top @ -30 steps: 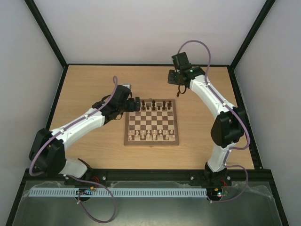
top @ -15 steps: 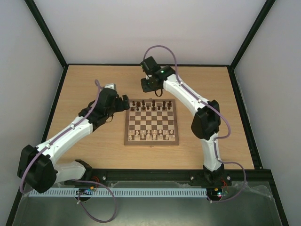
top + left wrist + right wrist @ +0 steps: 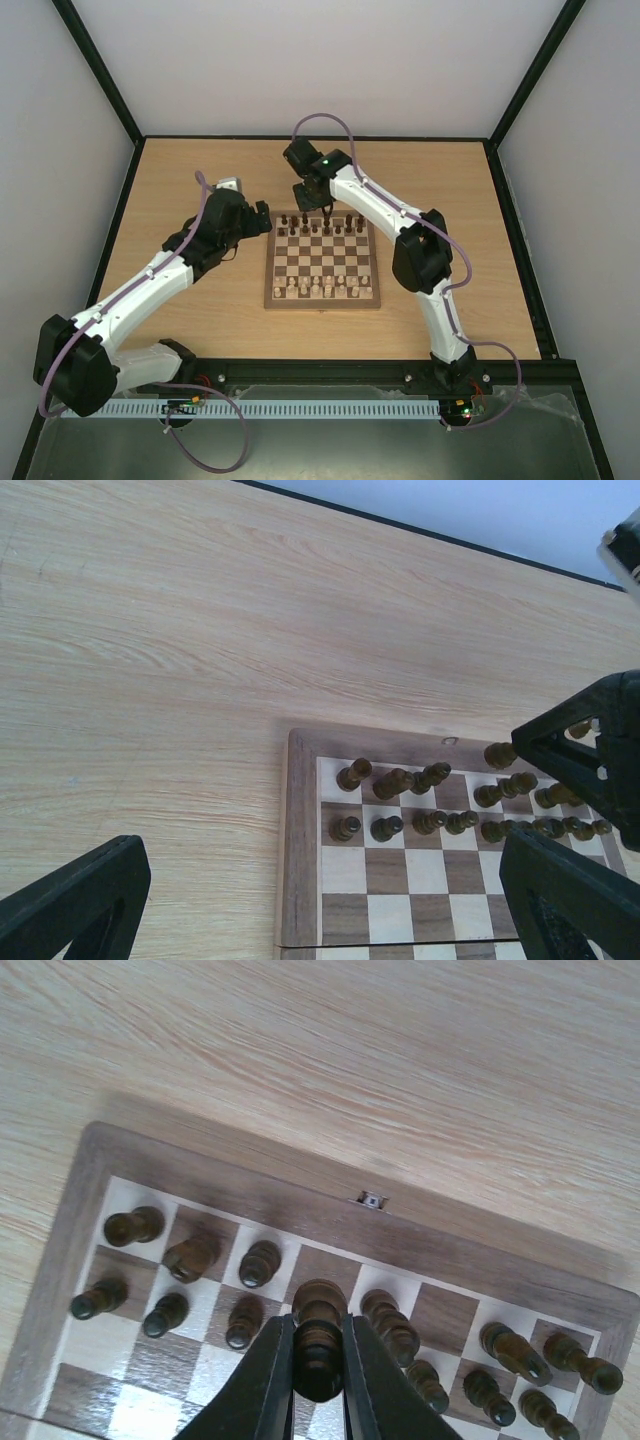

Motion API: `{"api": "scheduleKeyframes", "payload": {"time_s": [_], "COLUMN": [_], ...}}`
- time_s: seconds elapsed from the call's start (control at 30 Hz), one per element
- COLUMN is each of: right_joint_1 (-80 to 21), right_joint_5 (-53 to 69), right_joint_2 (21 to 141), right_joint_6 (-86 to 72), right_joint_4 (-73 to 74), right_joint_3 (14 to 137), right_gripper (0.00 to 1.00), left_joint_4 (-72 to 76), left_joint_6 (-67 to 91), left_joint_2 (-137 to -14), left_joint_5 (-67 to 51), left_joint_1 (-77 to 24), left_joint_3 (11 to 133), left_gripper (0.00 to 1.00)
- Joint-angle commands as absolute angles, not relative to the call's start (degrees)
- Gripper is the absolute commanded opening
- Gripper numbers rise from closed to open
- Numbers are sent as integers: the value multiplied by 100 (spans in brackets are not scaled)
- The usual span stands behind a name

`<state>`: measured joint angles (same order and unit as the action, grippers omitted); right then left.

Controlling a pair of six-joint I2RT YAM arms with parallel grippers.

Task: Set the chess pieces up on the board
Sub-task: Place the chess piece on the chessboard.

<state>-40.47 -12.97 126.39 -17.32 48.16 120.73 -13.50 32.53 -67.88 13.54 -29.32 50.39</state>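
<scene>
The board (image 3: 322, 258) lies mid-table, with dark chess pieces (image 3: 326, 226) on its two far rows. My right gripper (image 3: 324, 208) hangs over the far row, shut on a dark piece (image 3: 319, 1305). That piece is upright above an empty dark back-row square, between a bishop-like piece (image 3: 259, 1262) and a tall piece (image 3: 385, 1320). My left gripper (image 3: 262, 222) is open and empty just off the board's far left corner. Its wrist view shows the board (image 3: 296, 860), the dark pieces (image 3: 400, 802) and the right gripper's fingers (image 3: 590, 750).
Pale cream pieces (image 3: 320, 288) fill the two near rows. A small metal clasp (image 3: 372, 1199) sits on the board's far border. Bare wooden table (image 3: 190, 190) surrounds the board, with black frame posts at the corners.
My right arm has swung left from the table's far right to above the board's far row, carrying the dark piece. My left gripper has drawn back left from the board's corner.
</scene>
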Motion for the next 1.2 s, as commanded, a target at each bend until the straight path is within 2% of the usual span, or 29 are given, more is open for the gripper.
{"api": "scheduleKeyframes", "payload": {"time_s": [0.0, 0.4, 1.17], "right_joint_1": [-4041, -4034, -3933], "right_joint_5": [-1599, -1405, -1156], "right_joint_2": [12594, 12613, 12764], "right_joint_6": [-1784, -1785, -1856], "right_joint_4": [4911, 4312, 4106], "right_joint_3": [11795, 11292, 11002], "right_gripper": [8, 9, 9], "left_joint_4": [-1310, -1334, -1380], "left_joint_6": [3274, 3258, 3226], "left_joint_2": [-6675, -6645, -6533], "left_joint_5": [1450, 1468, 1481], "left_joint_1": [-2909, -2909, -2904], "left_joint_3": [4975, 4985, 4975], "left_gripper": [99, 99, 99]}}
